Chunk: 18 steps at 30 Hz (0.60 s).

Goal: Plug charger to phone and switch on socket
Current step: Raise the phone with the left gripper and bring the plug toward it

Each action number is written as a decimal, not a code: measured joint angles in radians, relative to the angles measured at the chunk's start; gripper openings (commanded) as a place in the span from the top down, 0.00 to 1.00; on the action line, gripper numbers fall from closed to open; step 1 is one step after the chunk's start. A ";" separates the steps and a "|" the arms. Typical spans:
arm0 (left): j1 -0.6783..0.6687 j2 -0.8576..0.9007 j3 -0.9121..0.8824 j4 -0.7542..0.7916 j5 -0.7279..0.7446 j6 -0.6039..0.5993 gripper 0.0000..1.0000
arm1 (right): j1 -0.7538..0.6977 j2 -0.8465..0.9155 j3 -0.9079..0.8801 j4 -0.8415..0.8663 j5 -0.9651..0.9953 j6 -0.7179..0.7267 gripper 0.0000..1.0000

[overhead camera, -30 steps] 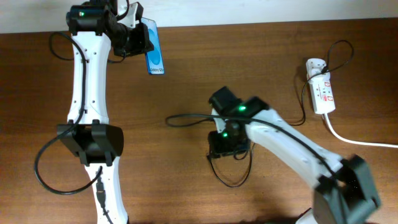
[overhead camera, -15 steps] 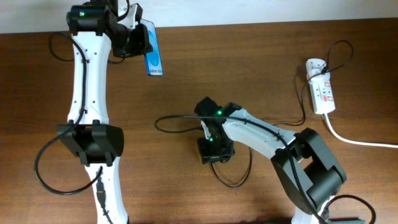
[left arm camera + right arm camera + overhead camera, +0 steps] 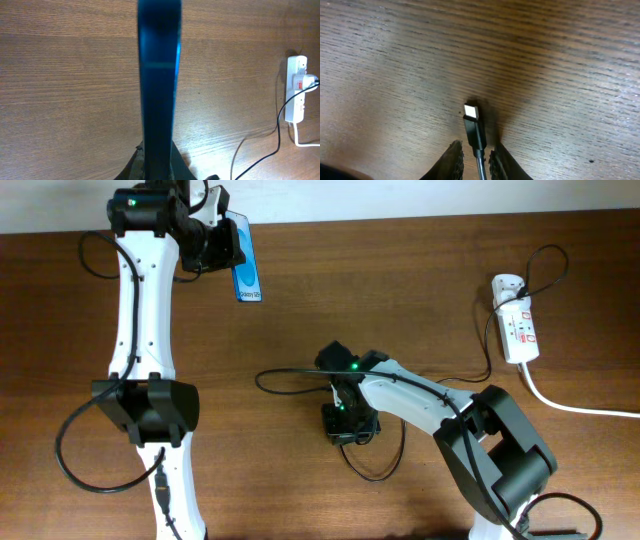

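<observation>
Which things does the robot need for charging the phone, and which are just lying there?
For the job:
phone
charger
socket

Just lying about:
black cable loop beside the left arm, the robot's own wiring

Not much else here tbh, just the table (image 3: 300, 290): dark brown wood, grain running side to side from overhead. A plain pale strip (image 3: 420, 198) runs along its far edge, can't tell if that's wall or floor. Up close the wrist views show fine grain lines with some soft glare.
</observation>
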 measured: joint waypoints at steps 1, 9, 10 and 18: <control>0.000 0.000 0.000 0.000 0.000 0.000 1.00 | 0.000 0.000 0.000 0.000 0.004 0.000 0.78; 0.000 0.000 0.000 0.000 0.000 0.000 1.00 | 0.000 0.000 0.000 0.004 0.009 0.000 0.83; 0.000 0.000 0.000 0.000 0.000 0.000 1.00 | 0.000 0.000 0.000 0.008 0.009 0.001 0.83; 0.000 0.000 0.000 0.000 0.005 0.000 1.00 | 0.000 0.000 0.000 0.018 0.012 0.000 0.84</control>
